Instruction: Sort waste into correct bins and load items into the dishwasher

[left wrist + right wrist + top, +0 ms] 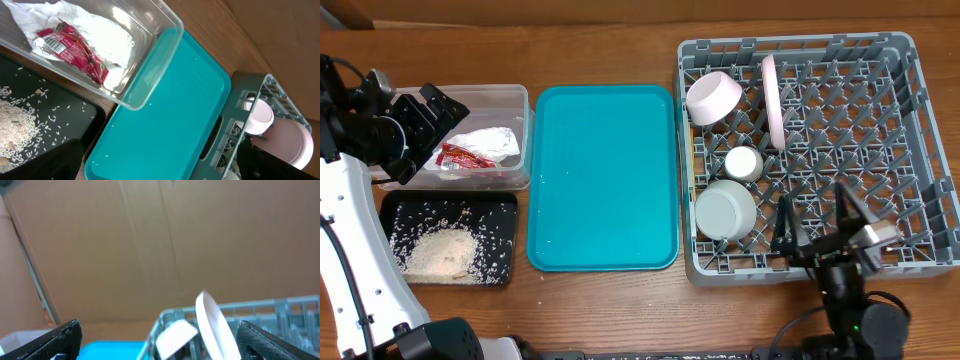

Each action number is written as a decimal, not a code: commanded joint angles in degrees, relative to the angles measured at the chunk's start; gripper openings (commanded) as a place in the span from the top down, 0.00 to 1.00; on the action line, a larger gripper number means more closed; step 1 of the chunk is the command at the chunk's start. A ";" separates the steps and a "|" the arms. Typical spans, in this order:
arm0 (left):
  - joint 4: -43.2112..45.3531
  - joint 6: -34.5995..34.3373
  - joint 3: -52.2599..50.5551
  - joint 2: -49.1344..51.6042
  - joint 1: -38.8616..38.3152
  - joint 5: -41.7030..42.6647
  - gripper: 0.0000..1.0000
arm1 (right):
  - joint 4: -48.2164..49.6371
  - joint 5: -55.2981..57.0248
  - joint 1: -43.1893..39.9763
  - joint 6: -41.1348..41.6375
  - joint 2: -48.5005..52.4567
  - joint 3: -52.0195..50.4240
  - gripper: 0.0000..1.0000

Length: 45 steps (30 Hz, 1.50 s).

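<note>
From overhead, find the left gripper [428, 125] spread apart and empty above the left end of the clear tub [525, 130] at the desk's far-left corner. See the red wrapper [460, 157] and white napkin [492, 140] lying inside it, and the rice grains [440, 250] heaped in the black tray [500, 215] at the near-left corner. Count pink bowl [713, 97], plate [773, 100], cup [743, 162] and grey-white bowl [725, 208] seated in the dish rack [920, 120] along the right edge. Spot the right gripper [817, 225], also apart and empty, at the rack's near edge. Judge the sorting all but finished, leaving only a clean withdrawal.

Through the left wrist, check the fingers [57, 160] for clearance from the wrapper. Then lift straight up, avoiding the tub wall.

Through the right wrist, confirm nothing between the widely parted fingers [55, 340], plate upright beyond. Back toward the near edge without brushing pegs.
</note>
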 commanded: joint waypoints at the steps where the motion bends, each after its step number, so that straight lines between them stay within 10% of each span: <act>1: 0.26 0.68 0.85 -1.11 -0.07 0.04 0.00 | 0.66 -0.11 0.26 0.15 -3.37 -3.91 0.00; 16: 0.26 0.68 0.85 -1.11 -0.07 0.04 0.00 | -13.25 2.01 -0.70 -8.13 -4.57 -6.03 0.00; 22: 0.26 0.68 0.85 -1.11 -0.07 0.04 0.00 | -12.52 -3.82 -0.94 -24.39 -4.57 -6.03 0.00; 45: 0.26 0.68 0.85 -1.11 -0.07 0.04 0.00 | -13.55 6.08 -1.25 -8.15 -4.57 -6.03 0.00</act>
